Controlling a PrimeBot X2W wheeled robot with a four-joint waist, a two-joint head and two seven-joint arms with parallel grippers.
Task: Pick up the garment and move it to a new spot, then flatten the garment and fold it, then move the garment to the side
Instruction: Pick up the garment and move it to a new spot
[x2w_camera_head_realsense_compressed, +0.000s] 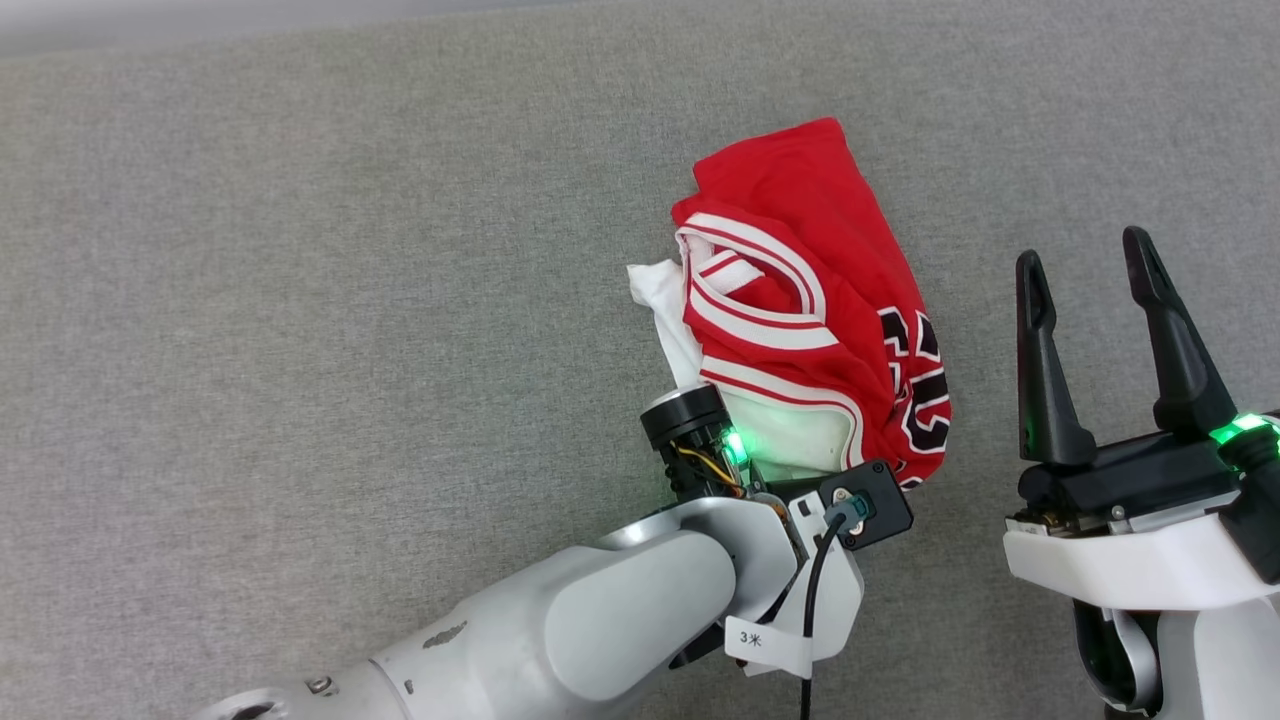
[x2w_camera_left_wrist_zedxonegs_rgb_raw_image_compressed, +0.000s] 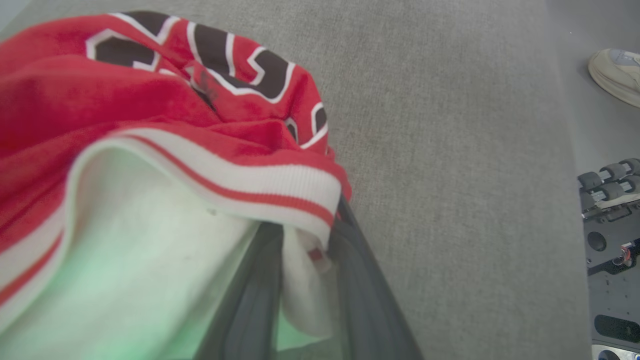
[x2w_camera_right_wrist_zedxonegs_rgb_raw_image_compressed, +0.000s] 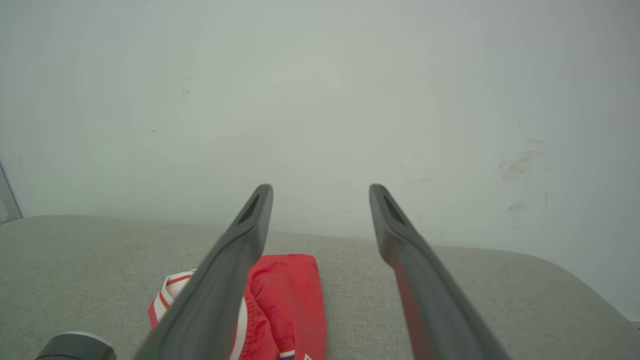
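The garment (x2w_camera_head_realsense_compressed: 800, 250) lies bunched in a heap on the grey cloth surface (x2w_camera_head_realsense_compressed: 300, 300), right of centre, with its striped trim and white sleeve facing me and black lettering on its right side. In the left wrist view my left gripper (x2w_camera_left_wrist_zedxonegs_rgb_raw_image_compressed: 310, 235) is partly open and opening around a fold of the garment (x2w_camera_left_wrist_zedxonegs_rgb_raw_image_compressed: 150, 100) at the striped sleeve trim, and white cloth lies loose between the dark fingers (x2w_camera_left_wrist_zedxonegs_rgb_raw_image_compressed: 365, 290). From above, the left arm's wrist (x2w_camera_head_realsense_compressed: 760, 500) covers that gripper at the heap's near edge. My right gripper (x2w_camera_head_realsense_compressed: 1083, 250) stands open to the right of the heap, apart from it, fingers (x2w_camera_right_wrist_zedxonegs_rgb_raw_image_compressed: 240, 260) with nothing between them.
The grey surface stretches wide to the left and beyond the heap to a pale wall (x2w_camera_right_wrist_zedxonegs_rgb_raw_image_compressed: 320, 100). In the left wrist view a person's shoe (x2w_camera_left_wrist_zedxonegs_rgb_raw_image_compressed: 617, 72) rests on the floor past the surface's edge, near the robot's base (x2w_camera_left_wrist_zedxonegs_rgb_raw_image_compressed: 607, 215).
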